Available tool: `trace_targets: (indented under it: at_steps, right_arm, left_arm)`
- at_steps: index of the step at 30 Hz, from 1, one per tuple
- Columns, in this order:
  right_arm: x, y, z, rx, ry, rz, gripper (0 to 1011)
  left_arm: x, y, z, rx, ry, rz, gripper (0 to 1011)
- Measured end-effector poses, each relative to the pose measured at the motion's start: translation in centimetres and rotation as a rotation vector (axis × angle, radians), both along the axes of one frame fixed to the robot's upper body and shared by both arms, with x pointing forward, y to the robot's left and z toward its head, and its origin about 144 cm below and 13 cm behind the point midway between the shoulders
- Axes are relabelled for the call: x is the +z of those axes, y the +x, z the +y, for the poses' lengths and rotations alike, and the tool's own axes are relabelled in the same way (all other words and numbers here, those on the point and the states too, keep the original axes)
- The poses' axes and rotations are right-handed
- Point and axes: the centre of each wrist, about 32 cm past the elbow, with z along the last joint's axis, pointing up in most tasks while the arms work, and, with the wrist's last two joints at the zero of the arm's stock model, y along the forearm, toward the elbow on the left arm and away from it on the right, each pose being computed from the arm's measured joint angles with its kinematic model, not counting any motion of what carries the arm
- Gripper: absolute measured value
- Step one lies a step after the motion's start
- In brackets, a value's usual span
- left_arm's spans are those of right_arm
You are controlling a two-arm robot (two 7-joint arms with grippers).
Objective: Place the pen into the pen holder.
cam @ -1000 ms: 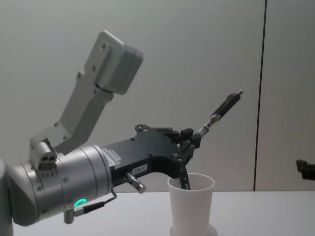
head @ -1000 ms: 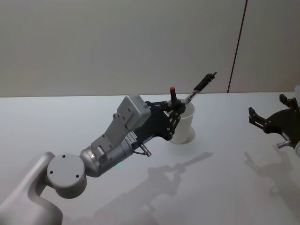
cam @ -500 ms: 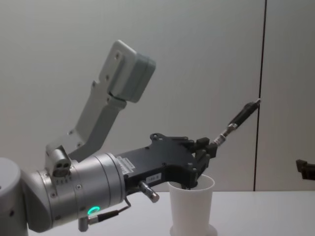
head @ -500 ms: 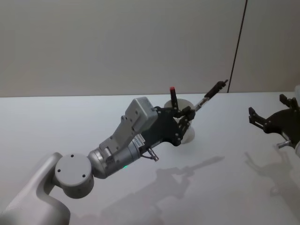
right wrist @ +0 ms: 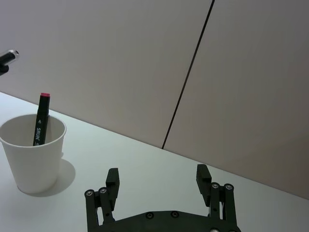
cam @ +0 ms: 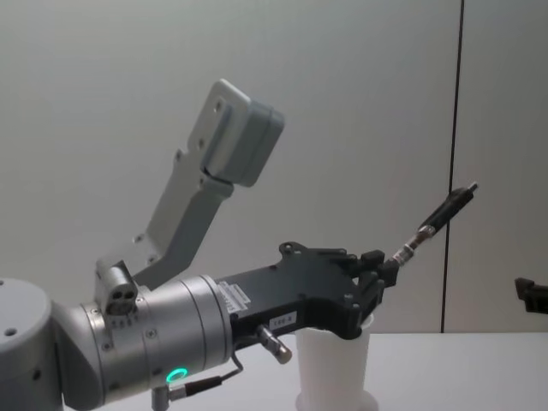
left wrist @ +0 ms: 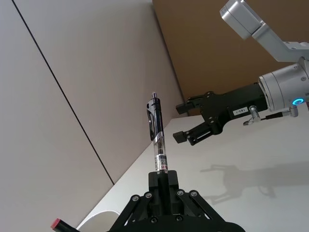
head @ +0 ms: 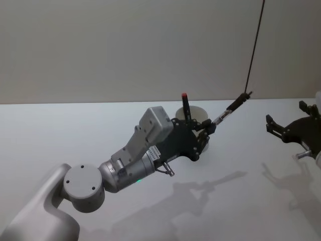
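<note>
The pen [head: 229,108] is held in the left end effector [head: 206,128], whose fingers are closed on the lower end of the barrel. The rest of the pen is projected upward and outward from the fingertips at a slant, with the clip end farthest away. It cannot be seen how much of the tip is hidden between the fingers.

The pen holder [right wrist: 31,164], a white cup, is found directly under and slightly behind the left end effector, upright on the bench [head: 251,201]. A black marker with a red cap [right wrist: 41,121] is already leaned inside it.

The right end effector [right wrist: 158,174] is parked well to the side, low over the bench, with its fingers spread wide and nothing between them.

The pen is judged to be light and stiff, with a smooth plastic barrel that is probably slippery. Because it is pinched near one end, it could be turned in the grip by a small knock. A hold nearer the middle of the barrel would be steadier.

The cup is judged to be thin and very light, so it could easily be pushed or tipped if its rim were struck by the fingers or the pen. Some room inside is also taken by the marker.
</note>
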Motion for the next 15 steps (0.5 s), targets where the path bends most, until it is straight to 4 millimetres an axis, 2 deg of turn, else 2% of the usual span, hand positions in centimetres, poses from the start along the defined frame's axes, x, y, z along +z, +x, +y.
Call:
trace_targets:
  at_steps: [15]
  right_arm:
    - [0.08, -0.36, -0.34, 0.013, 0.022, -0.017, 1002]
  left_arm:
    - [-0.1, 0.11, -0.21, -0.019, 0.0, 0.01, 121]
